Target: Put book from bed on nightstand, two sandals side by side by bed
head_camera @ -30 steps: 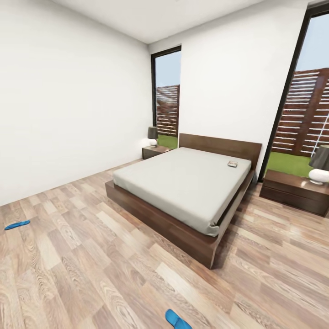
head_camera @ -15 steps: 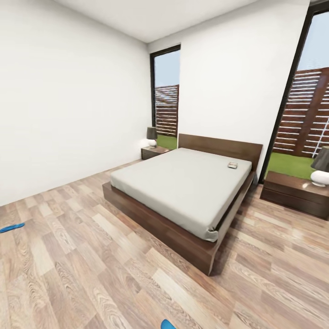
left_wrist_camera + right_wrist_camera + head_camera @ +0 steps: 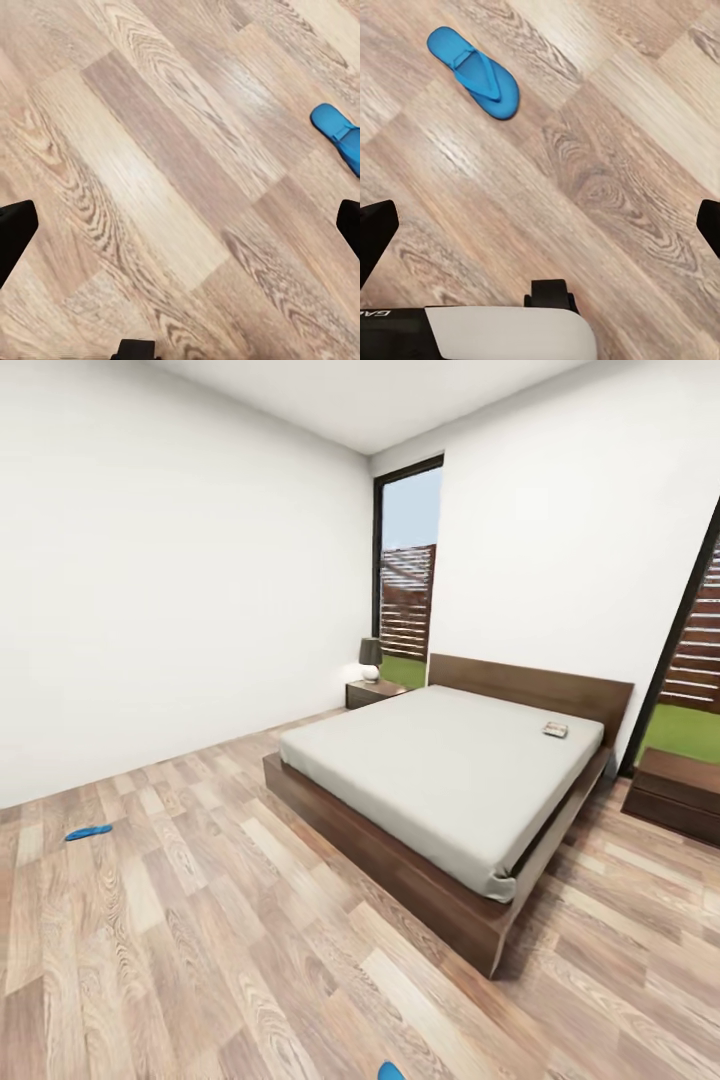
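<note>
Head cam panned left vs 1 s ago: bed (image 3: 440, 780) shifted right in frame, book (image 3: 555, 730) on mattress upper right, far sandal (image 3: 88, 831) mid-left, near sandal (image 3: 474, 73) on floor below. Left gripper (image 3: 180, 225) and right gripper (image 3: 540, 225) wide open, empty. Nothing moved yet.

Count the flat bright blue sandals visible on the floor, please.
2. One flat bright blue sandal lies far left on the wood floor, away from the bed. The other blue sandal lies on the floor near the robot.
</note>
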